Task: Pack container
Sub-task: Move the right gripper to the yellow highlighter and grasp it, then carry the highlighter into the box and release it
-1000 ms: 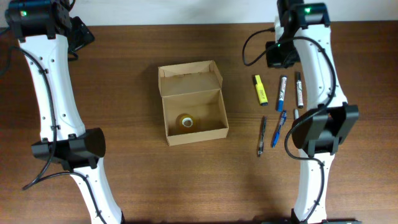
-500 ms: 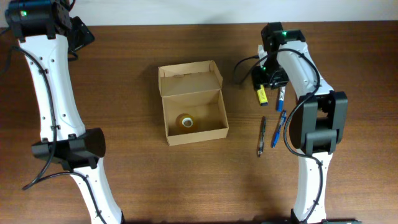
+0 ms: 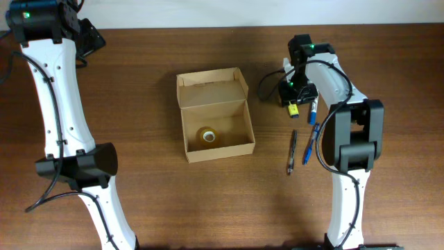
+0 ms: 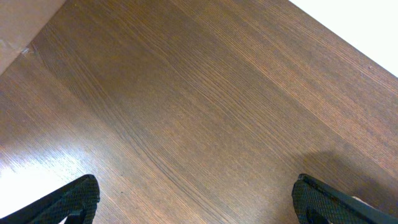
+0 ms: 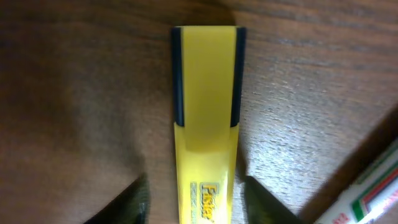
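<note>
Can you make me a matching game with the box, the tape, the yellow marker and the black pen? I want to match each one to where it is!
Things:
1. container
2. tape roll
3. yellow highlighter
4. black pen

Places:
A. between the fingers of the right gripper
B. inside the container
C. lying beside a blue pen
D. standing with its lid flap open

Pairs: 1-D, 2-B, 3-A, 4-C.

Overhead: even, sharp light. Left wrist: pale glare low-left on the surface (image 4: 28, 177). Right wrist: dim and soft around the highlighter (image 5: 205, 118).
</note>
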